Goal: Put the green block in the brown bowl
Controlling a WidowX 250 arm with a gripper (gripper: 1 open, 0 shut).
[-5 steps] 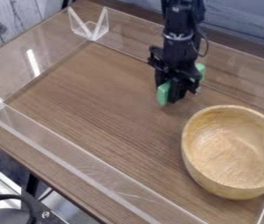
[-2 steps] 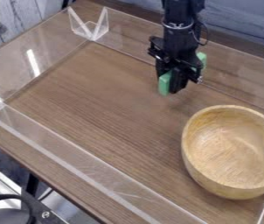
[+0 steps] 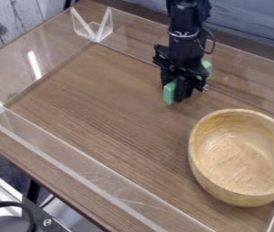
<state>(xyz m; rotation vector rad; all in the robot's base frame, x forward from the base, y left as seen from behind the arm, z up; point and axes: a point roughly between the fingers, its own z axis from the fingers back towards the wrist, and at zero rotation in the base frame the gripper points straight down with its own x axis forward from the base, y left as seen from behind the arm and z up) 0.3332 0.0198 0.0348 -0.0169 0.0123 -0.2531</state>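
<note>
Green block (image 3: 173, 91) pinched in claw (image 3: 180, 89), seemingly off table (image 3: 79, 100)

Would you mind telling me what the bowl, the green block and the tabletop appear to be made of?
The bowl looks like light tan wood, smooth and matte, with faint grain inside. The green block, held in the claw, looks matte, perhaps painted wood or plastic; too small to tell. The tabletop shows brown wood grain, possibly laminate.

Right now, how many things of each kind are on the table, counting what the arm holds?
Green block: 1, held in the shut jaws
Wooden bowl: 1, nothing in it
Total: 2
</note>
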